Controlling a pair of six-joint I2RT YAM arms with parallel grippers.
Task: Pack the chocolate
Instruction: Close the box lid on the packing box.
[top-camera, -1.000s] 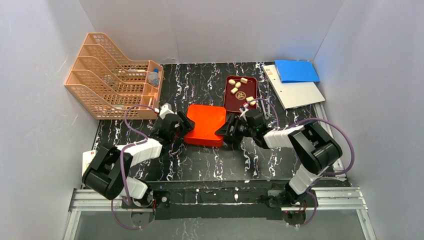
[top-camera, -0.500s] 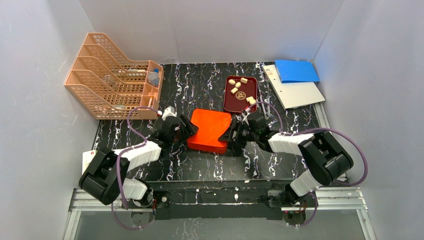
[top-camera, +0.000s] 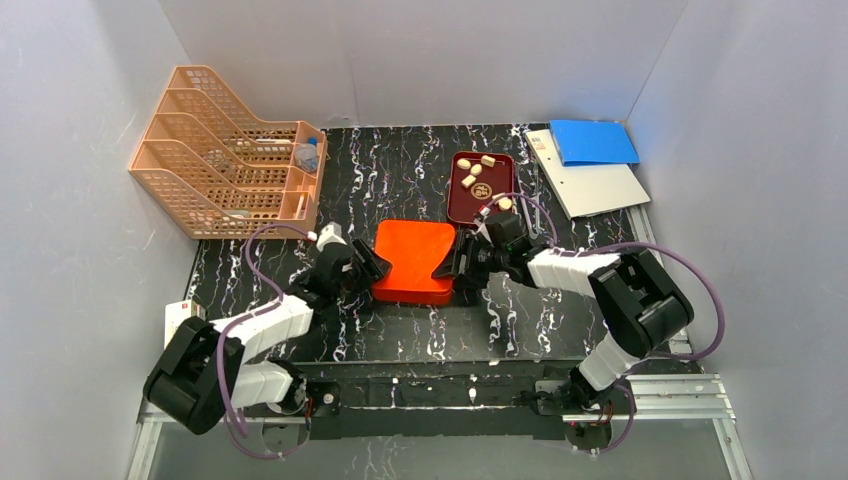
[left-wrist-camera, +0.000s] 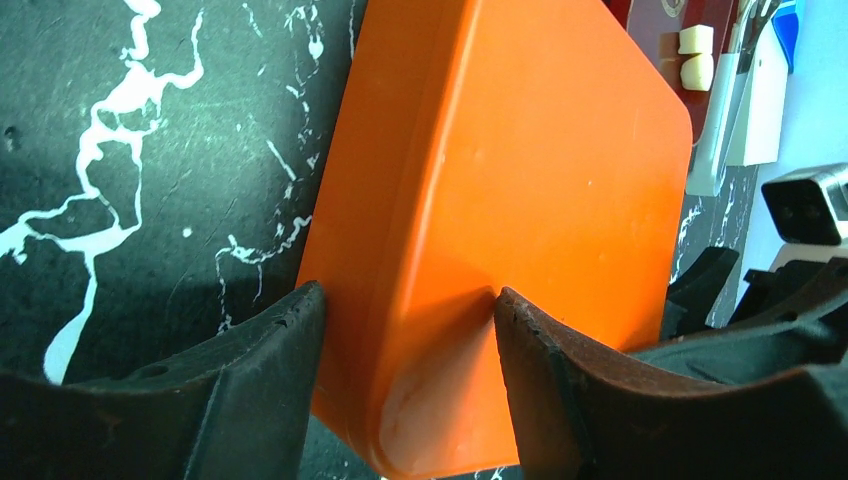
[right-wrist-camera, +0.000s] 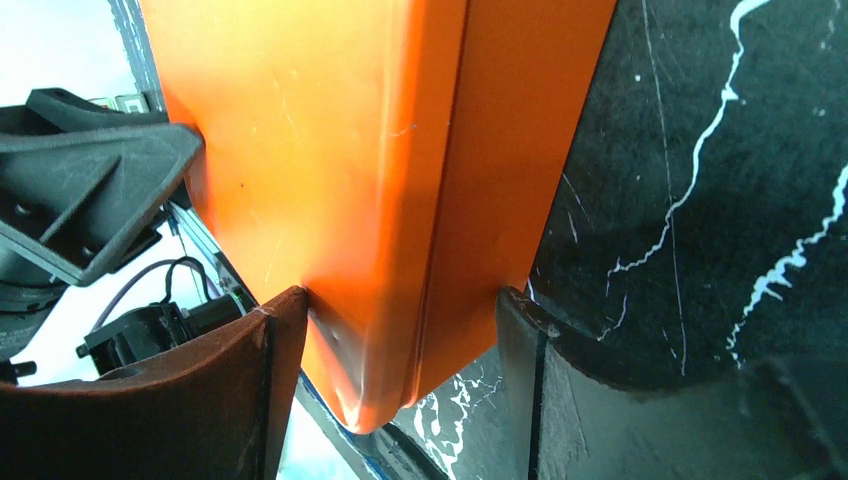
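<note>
Several chocolate pieces (top-camera: 468, 181), long axes mixed, red tray (top-camera: 458, 208)

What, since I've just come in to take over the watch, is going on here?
Both arms are handling the orange-red box in the middle of the table. The left gripper clamps its left end and the right gripper its right end. Only the box's smooth outside shows, so what it holds cannot be told. The chocolate pieces lie loose in the dark red tray behind it.
</note>
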